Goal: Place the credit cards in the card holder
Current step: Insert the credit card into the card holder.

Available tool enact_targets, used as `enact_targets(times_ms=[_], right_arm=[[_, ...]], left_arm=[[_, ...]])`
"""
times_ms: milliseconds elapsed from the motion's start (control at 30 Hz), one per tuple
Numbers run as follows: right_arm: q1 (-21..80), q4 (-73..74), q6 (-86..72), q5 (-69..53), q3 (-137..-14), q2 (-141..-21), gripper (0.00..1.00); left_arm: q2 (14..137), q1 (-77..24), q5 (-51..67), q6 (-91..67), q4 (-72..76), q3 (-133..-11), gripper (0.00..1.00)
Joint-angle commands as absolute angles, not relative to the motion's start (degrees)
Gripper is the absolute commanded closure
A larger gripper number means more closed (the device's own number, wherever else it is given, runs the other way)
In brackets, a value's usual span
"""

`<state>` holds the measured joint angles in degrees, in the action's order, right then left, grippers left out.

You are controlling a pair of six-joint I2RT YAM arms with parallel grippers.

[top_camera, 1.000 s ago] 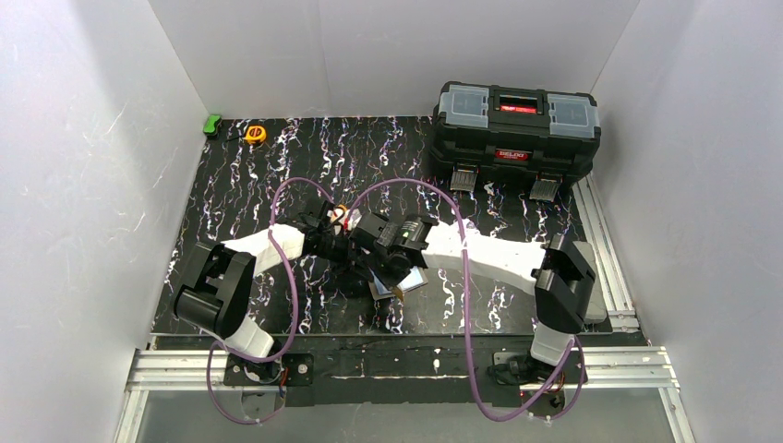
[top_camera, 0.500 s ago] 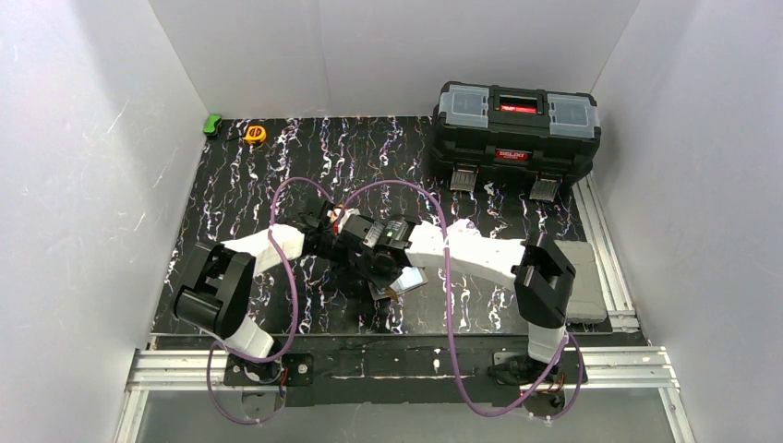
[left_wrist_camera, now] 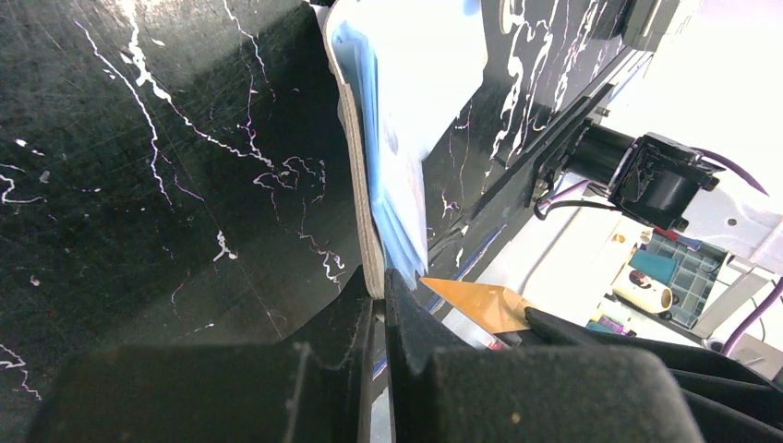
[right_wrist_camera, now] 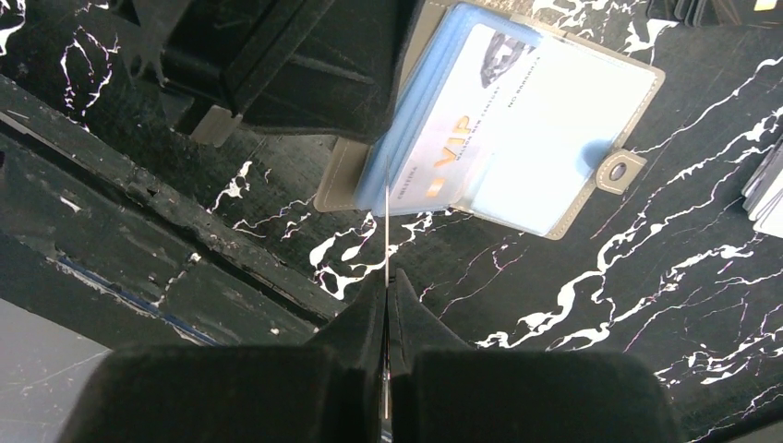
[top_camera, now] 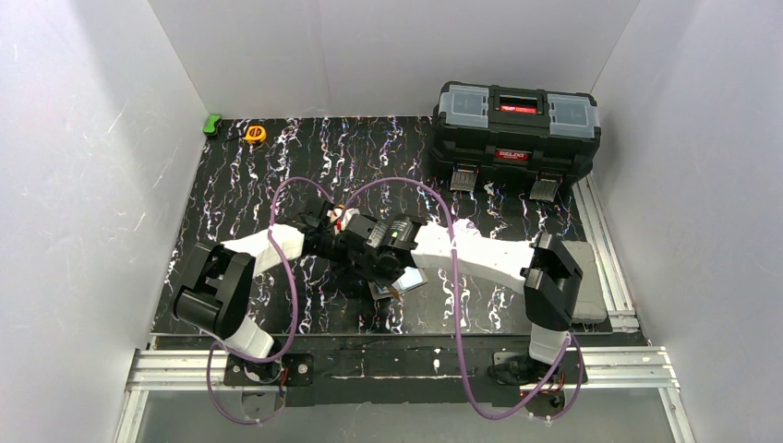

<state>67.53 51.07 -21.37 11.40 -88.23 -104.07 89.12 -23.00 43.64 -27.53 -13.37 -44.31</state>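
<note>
Partway there: left gripper (left_wrist_camera: pixel 379 284) holds the open card holder's (right_wrist_camera: pixel 563 115) cover above the table (right_wrist_camera: pixel 646 305), and right gripper (right_wrist_camera: pixel 386 295) pinches a credit card (right_wrist_camera: pixel 385 242) edge-on at its pockets. A VIP card (right_wrist_camera: pixel 441 159) seems to be in already; spare credit cards (right_wrist_camera: pixel 763 189) wait alongside.

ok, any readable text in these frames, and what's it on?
"VIP": on the pale card sitting in the open card holder, right wrist view.
Small print line on that same card: too blurred to read.
Red labels on the black toolbox: too small to read.
Nothing else legible.
</note>
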Motion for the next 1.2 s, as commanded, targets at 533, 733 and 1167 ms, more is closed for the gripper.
enact_targets(times_ms=[533,733,1167], right_arm=[[67.6,52.7,-22.2,11.3,-89.2,-104.2,0.99],[67.5,54.8,-22.5,10.5,-92.0,-106.8,0.99],[68.7,60.9,-26.1,16.4,-96.7,-110.3,0.99]], left_arm=[[86.3,-23.2,44.7,-27.5,-14.5,-44.4,1.0],[85.8,-23.2,44.0,-28.0,-14.8,-44.1,1.0],[85.2,-23.1,43.7,-28.4,-14.8,-43.2,1.0]])
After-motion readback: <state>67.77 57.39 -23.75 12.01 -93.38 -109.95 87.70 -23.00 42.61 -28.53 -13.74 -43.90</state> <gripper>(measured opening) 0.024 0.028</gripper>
